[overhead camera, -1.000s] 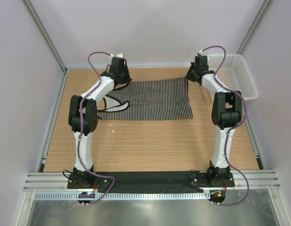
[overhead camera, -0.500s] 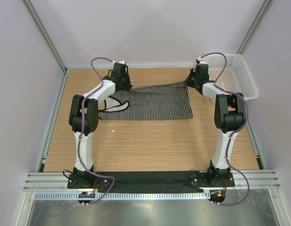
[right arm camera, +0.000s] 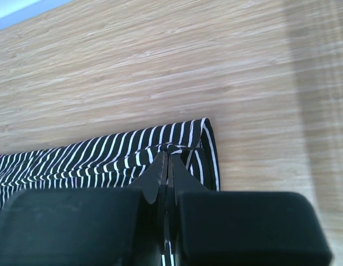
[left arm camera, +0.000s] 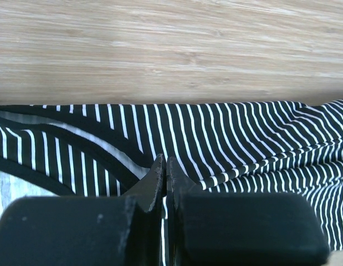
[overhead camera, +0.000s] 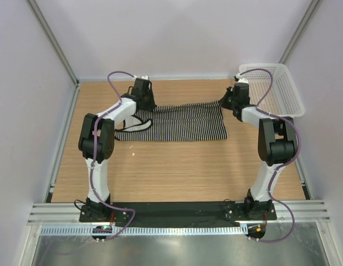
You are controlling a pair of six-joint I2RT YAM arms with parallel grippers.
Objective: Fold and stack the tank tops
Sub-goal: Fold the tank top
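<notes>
One black-and-white striped tank top [overhead camera: 179, 122] lies across the far middle of the wooden table, neck and armholes to the left. My left gripper [overhead camera: 144, 102] is shut on its far left edge; in the left wrist view the fingertips [left arm camera: 163, 163] pinch the striped fabric [left arm camera: 232, 144]. My right gripper [overhead camera: 229, 102] is shut on the far right corner; in the right wrist view the gripper [right arm camera: 167, 158] pinches the folded hem [right arm camera: 201, 141]. The far edge is lifted slightly and drawn toward the near side.
A white plastic mesh basket [overhead camera: 282, 91] stands at the far right corner, just beside the right arm. Pale walls and metal rails bound the table [overhead camera: 177, 172]. Both arm bases sit at the near edge.
Both grippers have moved toward the near side while holding the far edge of the tank top, so the fabric now looks narrower front to back.
</notes>
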